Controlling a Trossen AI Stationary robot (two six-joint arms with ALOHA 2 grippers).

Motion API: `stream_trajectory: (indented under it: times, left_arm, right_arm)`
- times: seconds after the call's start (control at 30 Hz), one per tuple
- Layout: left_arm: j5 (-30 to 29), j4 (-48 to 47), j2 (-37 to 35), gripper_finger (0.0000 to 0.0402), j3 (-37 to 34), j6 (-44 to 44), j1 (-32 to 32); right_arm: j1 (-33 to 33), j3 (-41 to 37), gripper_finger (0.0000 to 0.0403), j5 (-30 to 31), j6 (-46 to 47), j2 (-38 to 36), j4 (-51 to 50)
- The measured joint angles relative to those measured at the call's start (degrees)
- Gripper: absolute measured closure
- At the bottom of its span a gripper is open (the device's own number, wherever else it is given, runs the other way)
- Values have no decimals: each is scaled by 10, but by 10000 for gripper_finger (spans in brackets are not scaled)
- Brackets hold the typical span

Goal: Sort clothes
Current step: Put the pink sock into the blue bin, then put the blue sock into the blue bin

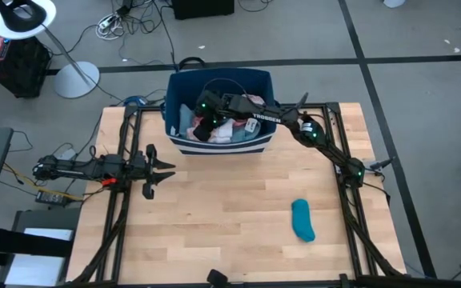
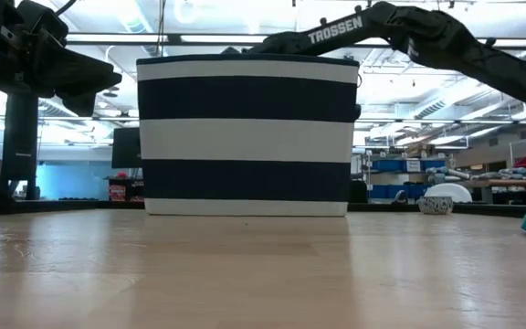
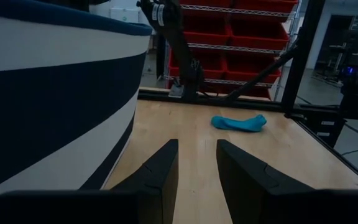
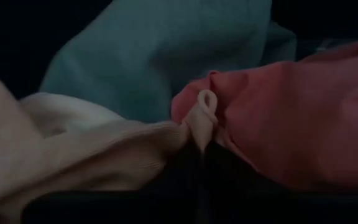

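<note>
A navy bin with white stripes point(image 1: 222, 146) stands at the table's far middle, also seen in the low view point(image 2: 245, 137). It holds clothes: a cream-white piece point(image 4: 73, 143), a coral-pink one point(image 4: 291, 118) and a light-blue one point(image 4: 166, 56), heaped against each other. My right gripper point(image 1: 206, 122) is down inside the bin, right at the heap. A teal sock point(image 1: 302, 221) lies flat on the wood at the near right. My left gripper point(image 3: 196, 144) waits open and level at the table's left, pointing across the table past the bin's near wall.
Black frame rails point(image 1: 123, 200) run along the table's left and right sides. The right arm point(image 2: 446, 41) stretches over the bin's rim from the right. Bare wood point(image 1: 214, 216) lies between the bin and the near edge.
</note>
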Motion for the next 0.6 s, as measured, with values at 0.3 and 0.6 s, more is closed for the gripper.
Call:
stream_trajectory:
  times: [0.3,0.6]
  left_arm:
    - [0,0,0,287,0,0,0]
    - [0,0,0,287,0,0,0]
  right_arm:
    - [1,-2,292,-8,-26,-82,-25]
    - [1,-1,262,-4,-52,-201,-103]
